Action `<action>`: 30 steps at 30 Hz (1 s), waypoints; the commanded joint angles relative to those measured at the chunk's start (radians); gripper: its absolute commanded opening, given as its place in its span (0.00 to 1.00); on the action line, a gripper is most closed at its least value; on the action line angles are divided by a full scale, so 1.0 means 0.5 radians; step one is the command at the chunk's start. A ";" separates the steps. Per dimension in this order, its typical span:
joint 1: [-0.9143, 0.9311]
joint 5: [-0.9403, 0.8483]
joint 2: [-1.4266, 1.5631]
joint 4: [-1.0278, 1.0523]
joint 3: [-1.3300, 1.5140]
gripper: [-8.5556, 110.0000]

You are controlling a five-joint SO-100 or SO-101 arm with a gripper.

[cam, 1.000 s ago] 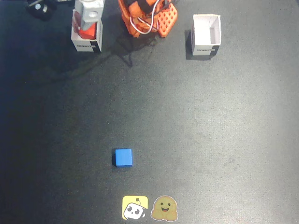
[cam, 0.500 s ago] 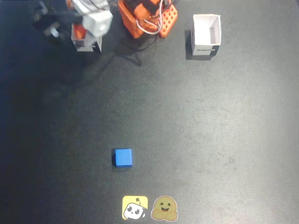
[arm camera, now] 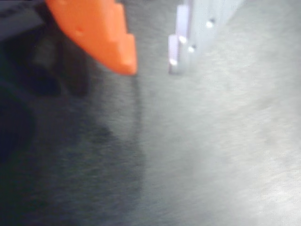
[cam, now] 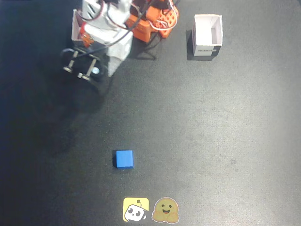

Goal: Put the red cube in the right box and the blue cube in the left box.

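The fixed view looks straight down from high up on the whole dark tabletop [cam: 211, 132]. The wrist view rides on the arm, very near the tool [arm camera: 150, 59], facing down. Both show tabletop under the tool [cam: 81, 70].

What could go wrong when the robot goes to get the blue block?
1. The arm covers most of the box at the top left of the fixed view, so a swing away might bump it.
2. The blue cube lies loose, far from the gripper; a slightly off grab might push it.
3. The wrist view is blurry, so aiming may be hard.
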 commanded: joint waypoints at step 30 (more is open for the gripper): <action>-0.583 -0.209 -0.067 -0.230 0.052 0.10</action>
